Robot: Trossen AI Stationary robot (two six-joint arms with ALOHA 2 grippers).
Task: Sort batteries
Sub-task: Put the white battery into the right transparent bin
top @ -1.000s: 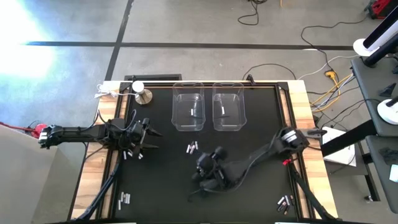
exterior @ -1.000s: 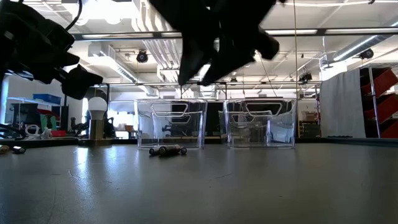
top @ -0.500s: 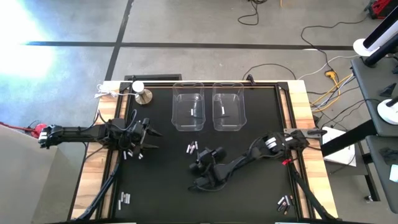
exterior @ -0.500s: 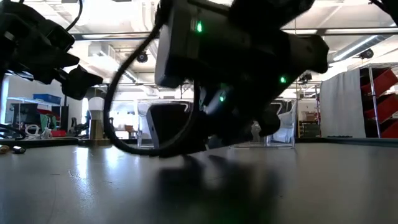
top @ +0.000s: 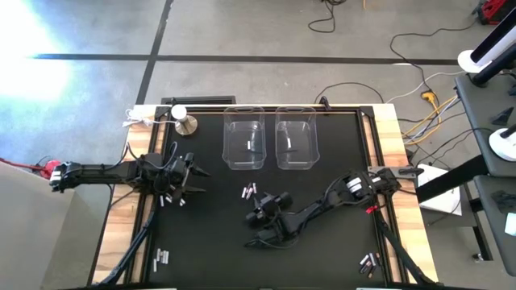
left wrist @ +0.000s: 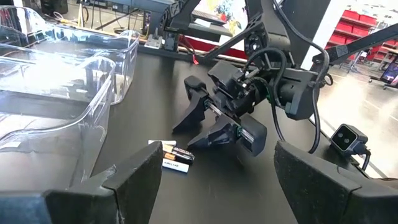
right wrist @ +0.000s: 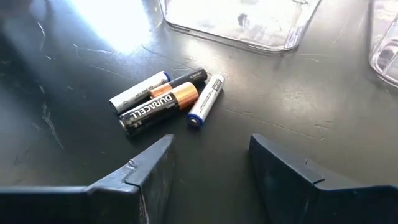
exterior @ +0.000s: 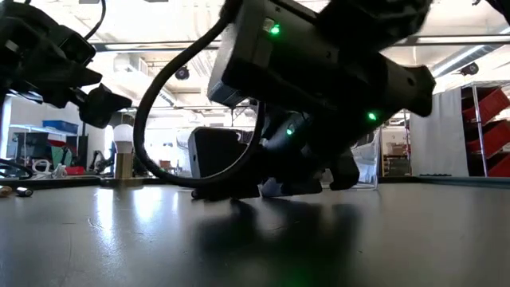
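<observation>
A small cluster of batteries (right wrist: 165, 96) lies flat mid-table: two blue-tipped white cells and two black-and-copper cells. It also shows in the high view, batteries (top: 248, 192), just near of the two clear bins. My right gripper (right wrist: 211, 168) is open and low over the table. Its fingers point at the cluster from the near-right side and stop short of it (top: 258, 211). My left gripper (left wrist: 214, 180) is open and hovers at the table's left side (top: 189, 177), touching nothing.
Two clear plastic bins (top: 244, 137) (top: 296, 137) stand side by side at the far edge, each with a single cell inside. More batteries lie under the left gripper (top: 169, 197), at the near-left (top: 161, 258) and at the near-right (top: 369, 262). A white light bulb on a metal base stands at the far left.
My right gripper has come down from above the table almost to its surface. It has moved a little toward the far-left, closer to the central battery cluster. The batteries have stayed where they were.
</observation>
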